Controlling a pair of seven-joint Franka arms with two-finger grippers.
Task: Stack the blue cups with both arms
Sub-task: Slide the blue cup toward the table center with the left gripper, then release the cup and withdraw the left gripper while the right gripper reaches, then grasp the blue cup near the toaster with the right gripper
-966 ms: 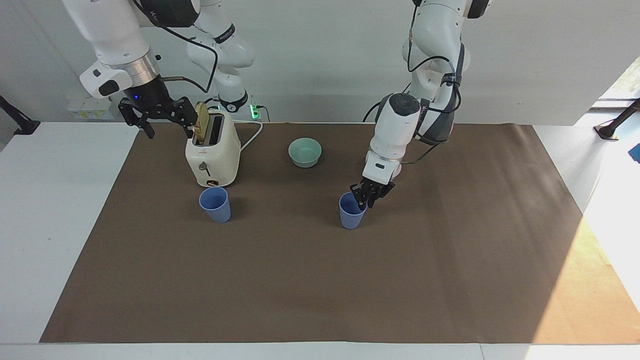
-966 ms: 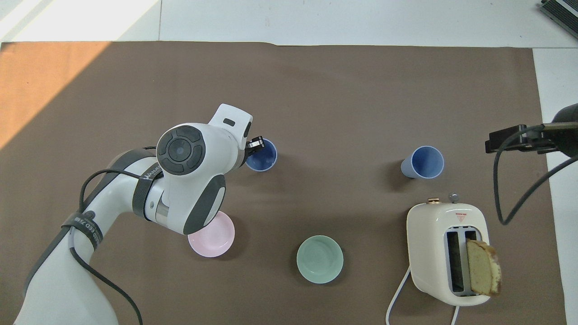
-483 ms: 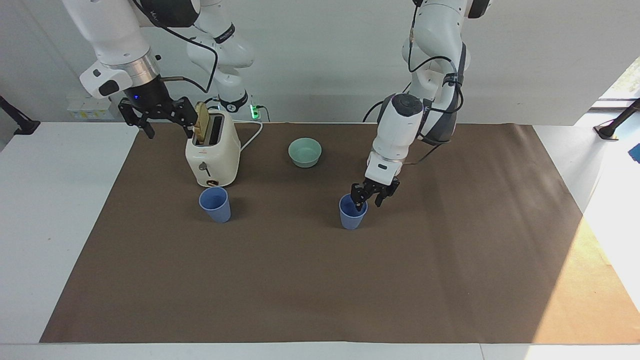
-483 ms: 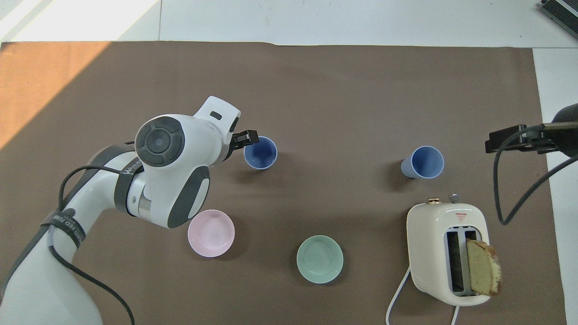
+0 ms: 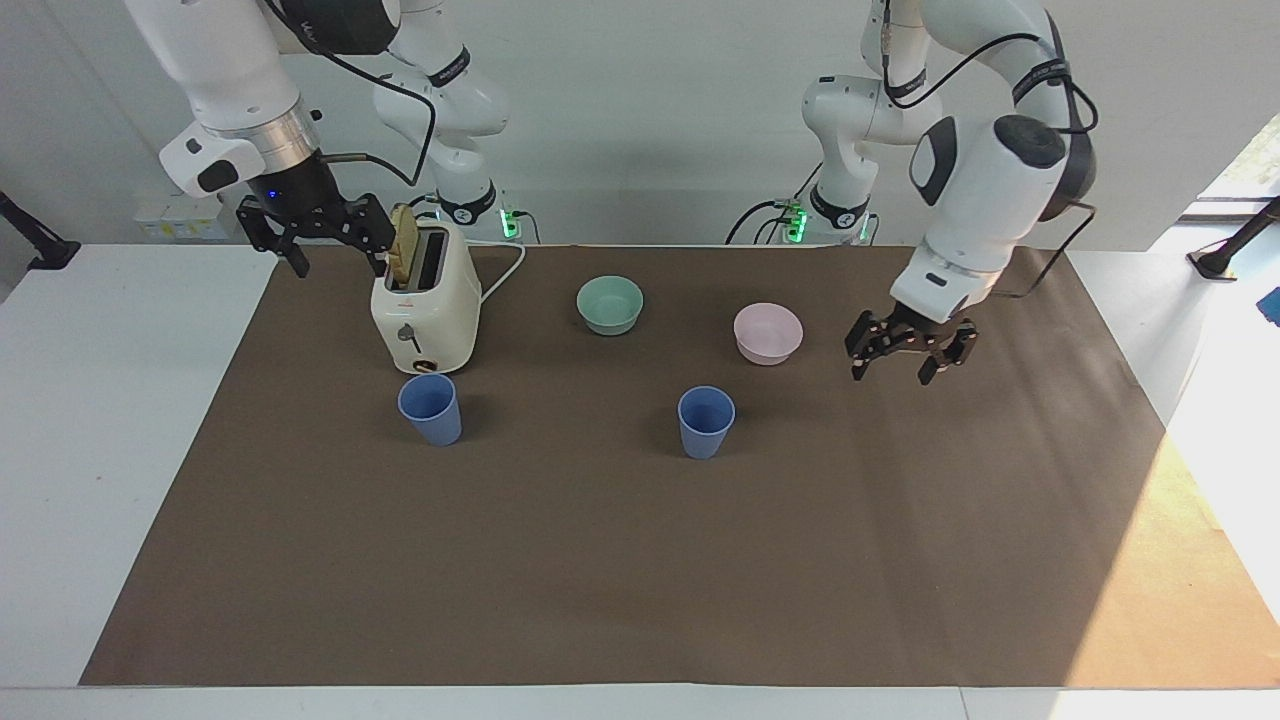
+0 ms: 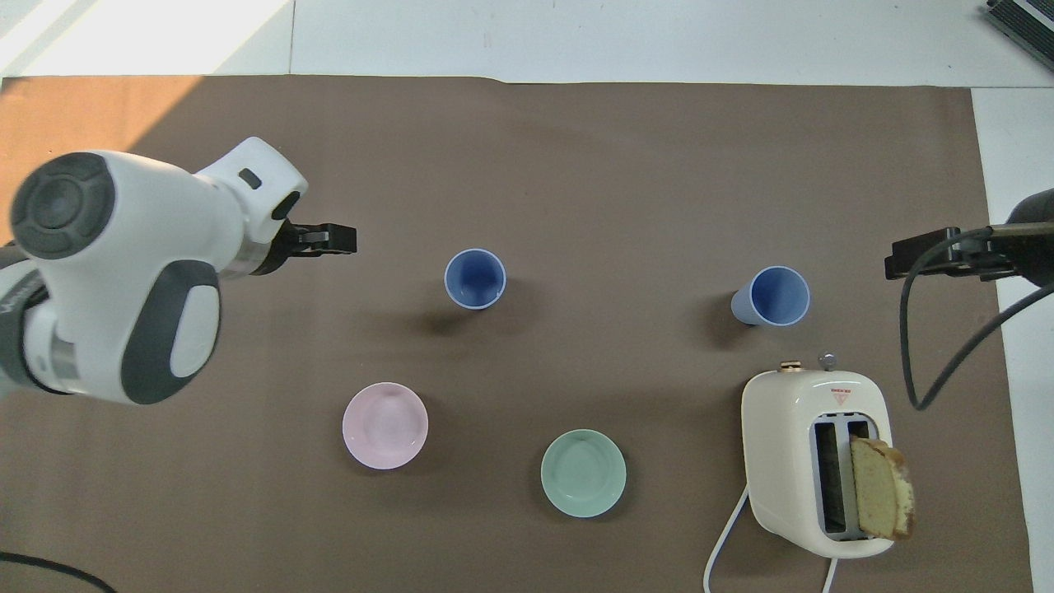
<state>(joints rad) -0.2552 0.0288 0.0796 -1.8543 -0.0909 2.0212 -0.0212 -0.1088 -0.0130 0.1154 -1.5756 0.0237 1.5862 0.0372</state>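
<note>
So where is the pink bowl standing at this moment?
The pink bowl stands on the brown mat, beside the green bowl toward the left arm's end, and nearer to the robots than the closest blue cup.

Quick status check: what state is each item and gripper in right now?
Blue cup by the pink bowl: upright, empty, free.
Blue cup by the toaster: upright, unstacked.
Toaster: bread slice raised.
Left gripper: open, empty, over mat.
Right gripper: open, waiting beside the toaster.
</note>
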